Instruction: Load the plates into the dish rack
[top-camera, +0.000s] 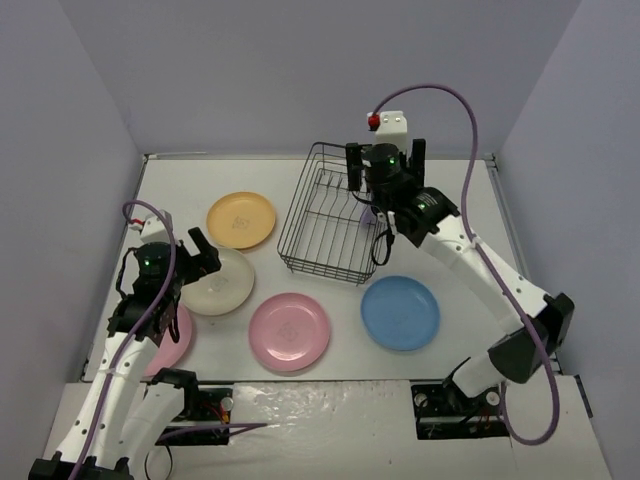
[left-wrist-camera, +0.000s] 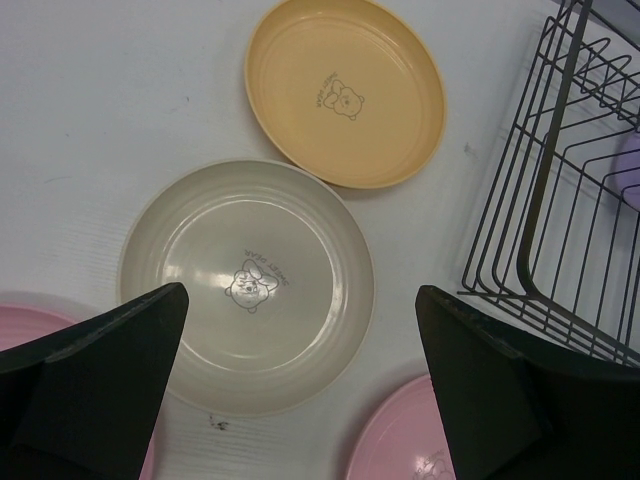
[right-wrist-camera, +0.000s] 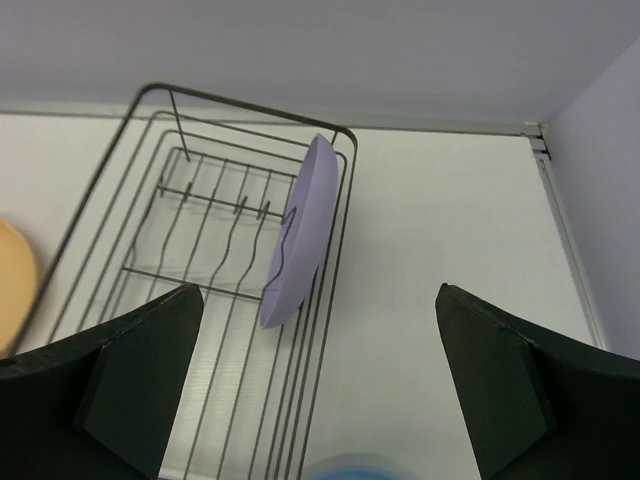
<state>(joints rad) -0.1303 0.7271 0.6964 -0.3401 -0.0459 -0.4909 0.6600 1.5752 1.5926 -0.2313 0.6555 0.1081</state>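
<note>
The black wire dish rack (top-camera: 320, 268) stands at the back centre. A lavender plate (right-wrist-camera: 305, 225) stands on edge at its right side. My right gripper (top-camera: 385, 160) hovers open and empty above the rack's far right end. On the table lie a yellow-orange plate (top-camera: 241, 220), a cream plate (top-camera: 218, 282), a pink plate (top-camera: 289, 331) and a blue plate (top-camera: 400, 312). A second pink plate (top-camera: 175, 340) is partly hidden under my left arm. My left gripper (top-camera: 195, 250) is open and empty above the cream plate (left-wrist-camera: 250, 280).
Grey walls close in the table on the left, back and right. In the left wrist view the yellow-orange plate (left-wrist-camera: 345, 90) lies just beyond the cream one, and the rack (left-wrist-camera: 546, 170) stands to the right. The blue plate (right-wrist-camera: 350, 468) lies near the rack's front right corner.
</note>
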